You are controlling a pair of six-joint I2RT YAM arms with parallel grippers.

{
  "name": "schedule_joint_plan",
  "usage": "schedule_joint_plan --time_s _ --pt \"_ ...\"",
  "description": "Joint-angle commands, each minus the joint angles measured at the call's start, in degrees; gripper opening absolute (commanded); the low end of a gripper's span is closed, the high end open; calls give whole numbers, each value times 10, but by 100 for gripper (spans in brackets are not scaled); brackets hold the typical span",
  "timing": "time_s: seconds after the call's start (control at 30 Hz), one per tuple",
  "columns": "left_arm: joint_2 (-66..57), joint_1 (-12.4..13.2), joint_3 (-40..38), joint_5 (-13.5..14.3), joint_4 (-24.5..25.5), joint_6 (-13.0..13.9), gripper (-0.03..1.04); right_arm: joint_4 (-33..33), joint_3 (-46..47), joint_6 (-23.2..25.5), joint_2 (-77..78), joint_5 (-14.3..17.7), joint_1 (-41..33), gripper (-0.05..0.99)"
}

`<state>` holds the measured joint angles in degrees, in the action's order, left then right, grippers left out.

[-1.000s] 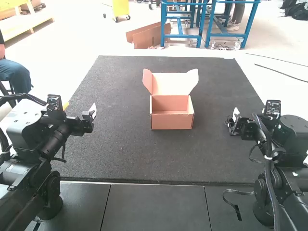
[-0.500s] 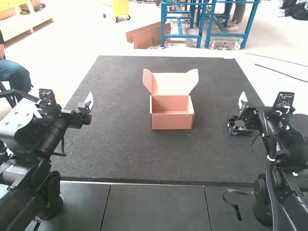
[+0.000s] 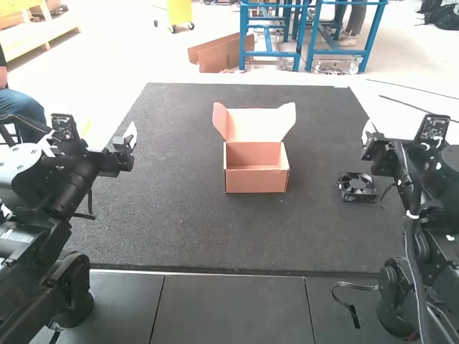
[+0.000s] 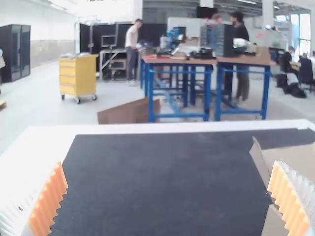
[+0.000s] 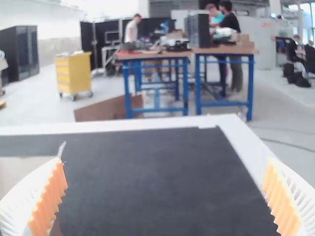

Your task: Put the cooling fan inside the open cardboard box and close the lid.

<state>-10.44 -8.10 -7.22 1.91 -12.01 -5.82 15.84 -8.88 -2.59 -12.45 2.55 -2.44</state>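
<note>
Cooling fan (image 3: pixel 357 187) lies flat on the black mat (image 3: pixel 179 215) that covers the desk, to the right of the open cardboard box (image 3: pixel 256 175) and apart from it, with nothing touching it. The box stands at the middle of the mat, its lid (image 3: pixel 254 123) upright at the back with both side tabs spread. The right claw (image 3: pixel 370 143) is nearest the fan, held off it, fingers spread wide and empty; its wrist view shows bare mat between the orange pads (image 5: pixel 47 200). The left claw (image 3: pixel 127 147) waits at the mat's left edge, likewise wide open and holding nothing. By my reading the pick-up has not begun. Next, the right claw needs to come over the fan, grip across its frame, and carry it to the box.
</note>
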Motion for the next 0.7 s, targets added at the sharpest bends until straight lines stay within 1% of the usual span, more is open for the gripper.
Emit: schedule_joint_plan --time_s 0.0,0.1,0.13,0.2,0.33,0.43,0.5,0.57,0.6,0.67 --pt "-55 5 -52 6 -7 3 97 -26 -70 4 -63 24 7 91" --pt "-104 5 -91 12 3 3 97 -92 -130 3 -105 24 6 91" --pt "-118 5 -104 13 13 3 97 -127 -152 3 -116 22 6 91" --pt "-143 5 -133 13 30 3 97 -173 -193 3 -137 19 4 91" --pt "-200 5 -206 13 81 3 97 -259 -274 -5 -181 20 3 91" --pt "-249 5 -274 13 149 -2 97 -315 -325 -5 -217 25 7 91" --pt "-276 5 -319 13 196 -25 97 -355 -360 -6 -239 25 6 91" --pt "-297 4 -358 13 230 -37 97 -396 -386 -16 -261 22 5 91" --pt "-309 4 -373 13 245 -38 97 -410 -396 -22 -270 15 4 91" --pt "-322 3 -399 13 270 -38 97 -426 -420 -26 -280 13 3 91"
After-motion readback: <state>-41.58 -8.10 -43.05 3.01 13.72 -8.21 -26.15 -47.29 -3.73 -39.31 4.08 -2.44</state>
